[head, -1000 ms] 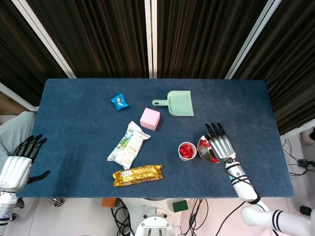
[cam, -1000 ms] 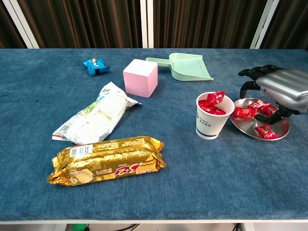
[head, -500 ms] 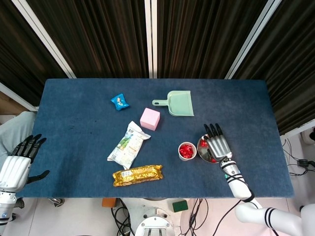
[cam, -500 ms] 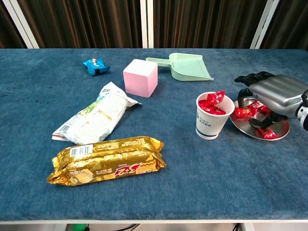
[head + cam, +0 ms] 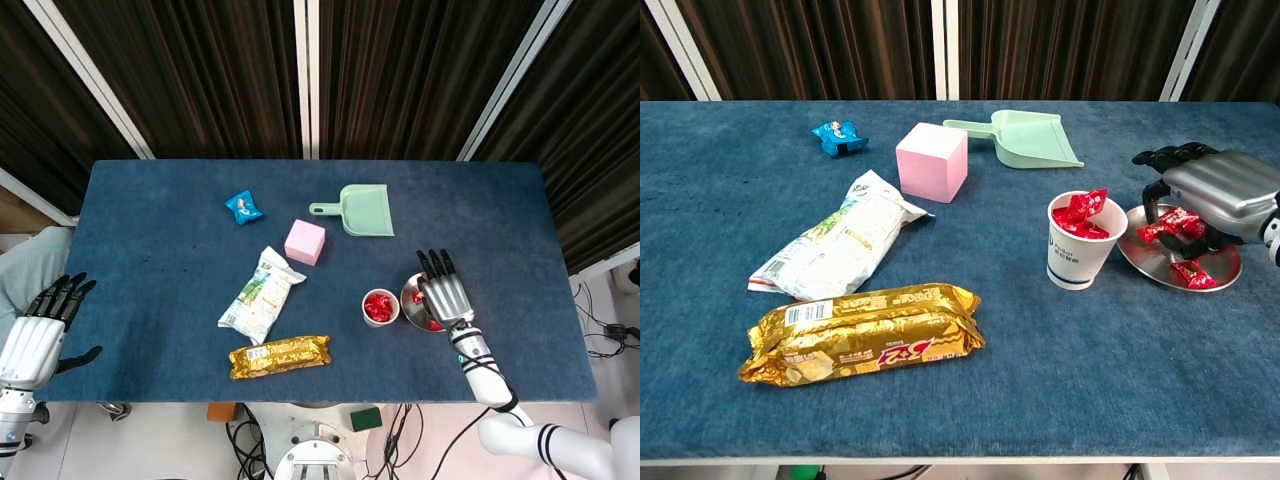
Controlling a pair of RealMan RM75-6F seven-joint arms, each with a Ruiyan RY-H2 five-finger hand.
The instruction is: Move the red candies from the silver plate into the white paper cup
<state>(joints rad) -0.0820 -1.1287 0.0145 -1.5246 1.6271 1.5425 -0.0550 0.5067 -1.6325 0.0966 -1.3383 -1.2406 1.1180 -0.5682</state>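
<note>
The white paper cup (image 5: 380, 307) (image 5: 1085, 240) stands right of the table's middle, with several red candies in it. Just to its right lies the silver plate (image 5: 409, 297) (image 5: 1180, 283), where a red candy (image 5: 1193, 273) lies near the front rim. My right hand (image 5: 443, 295) (image 5: 1212, 193) hangs over the plate with its fingers curled down. It pinches another red candy (image 5: 1161, 232) just above the plate's left side. My left hand (image 5: 40, 325) is open, off the table's left edge and far from the plate. The chest view does not show it.
A green dustpan (image 5: 360, 210) (image 5: 1025, 137) lies behind the cup, and a pink cube (image 5: 305, 241) (image 5: 932, 160) sits to its left. A blue packet (image 5: 244, 207), a white-green snack bag (image 5: 260, 295) and a gold biscuit pack (image 5: 280, 355) lie on the left half.
The right hand dipped onto the candies, closed its fingers, then drew slightly up and to the right, and one red candy moved with it. The left hand stayed still.
</note>
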